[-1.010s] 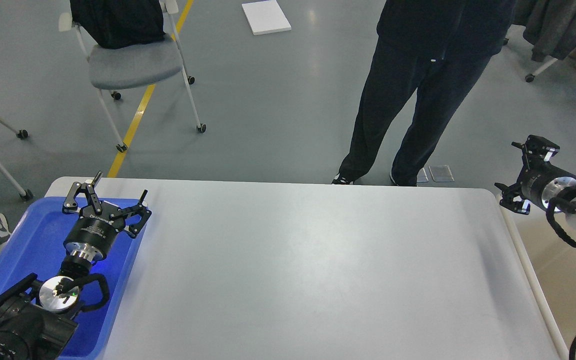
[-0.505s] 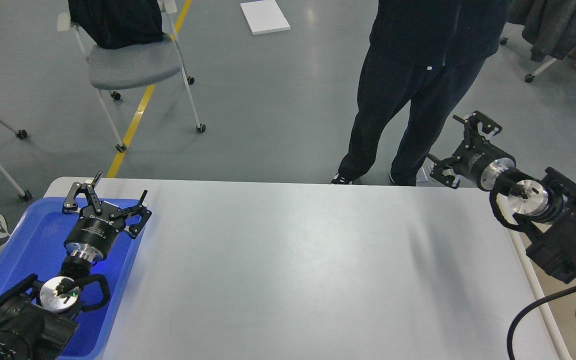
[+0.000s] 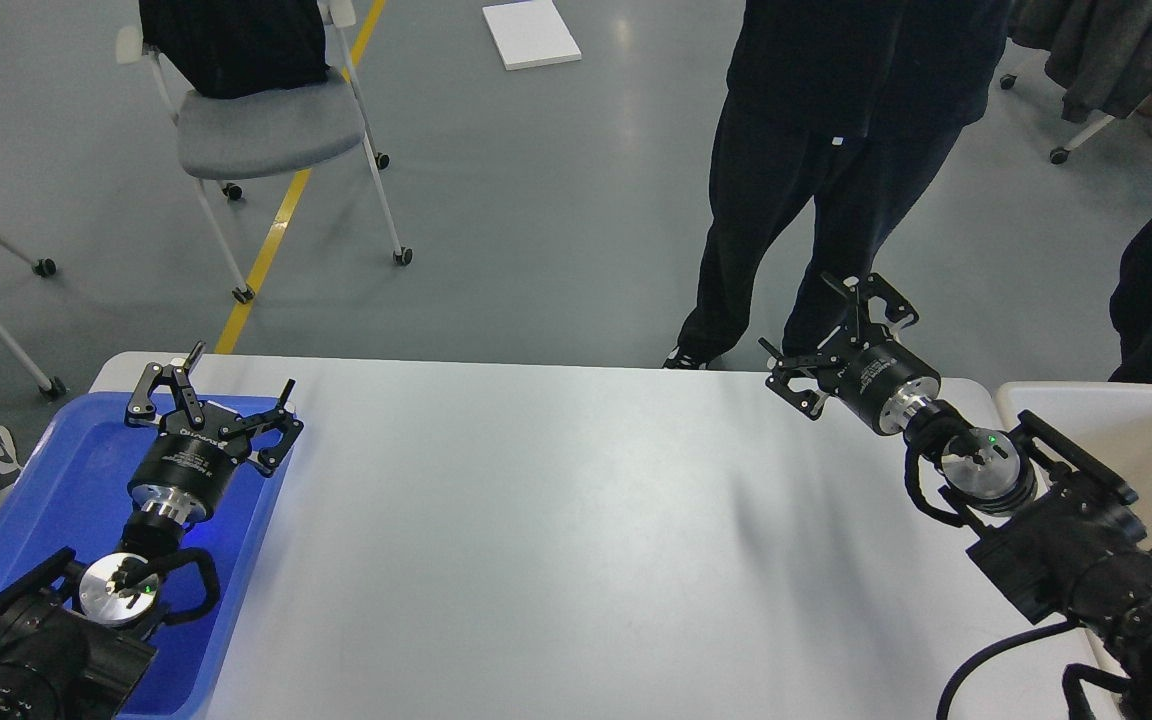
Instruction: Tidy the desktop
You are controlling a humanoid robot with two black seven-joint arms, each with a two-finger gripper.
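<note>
The desktop (image 3: 556,520) is a wide white-grey tabletop with rounded corners, and I see no loose objects on it. My left gripper (image 3: 216,385) is open and empty, held over the far end of the blue tray (image 3: 56,500) at the table's left edge. My right gripper (image 3: 831,335) is open and empty, held over the table's far right edge with its fingers pointing away from me.
A beige bin (image 3: 1136,430) stands off the right end of the table. A person in dark clothes (image 3: 816,180) stands just beyond the far edge. A grey chair (image 3: 266,130) and a white board (image 3: 531,35) are on the floor behind.
My right arm has swung left from beyond the table's right end to over its far right edge. The bin's corner has come into view. My left arm has not moved.
</note>
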